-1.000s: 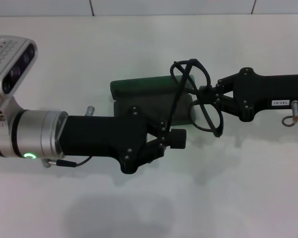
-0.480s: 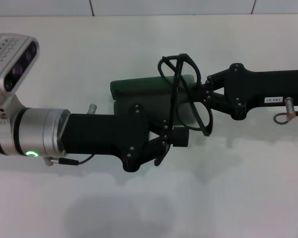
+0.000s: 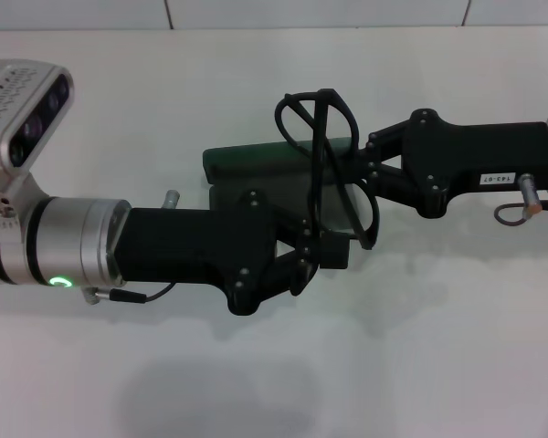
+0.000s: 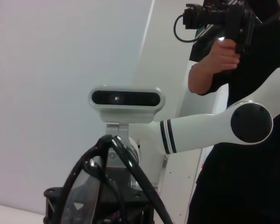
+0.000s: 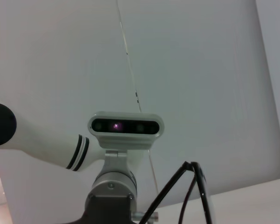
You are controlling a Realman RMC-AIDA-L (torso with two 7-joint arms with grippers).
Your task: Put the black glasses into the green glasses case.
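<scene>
Black glasses [image 3: 333, 164] (held by both grippers) above green glasses case [image 3: 256, 164]

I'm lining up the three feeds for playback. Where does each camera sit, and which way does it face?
Head view: on the robot's head, looking down at the white table; the left gripper and right gripper meet over the green glasses case, both on the black glasses.
Left wrist view: faces the right arm's wrist camera, with a person holding a black device behind.
Right wrist view: faces the left arm's wrist camera against a wall.
Shared: the glasses show in all three.
</scene>
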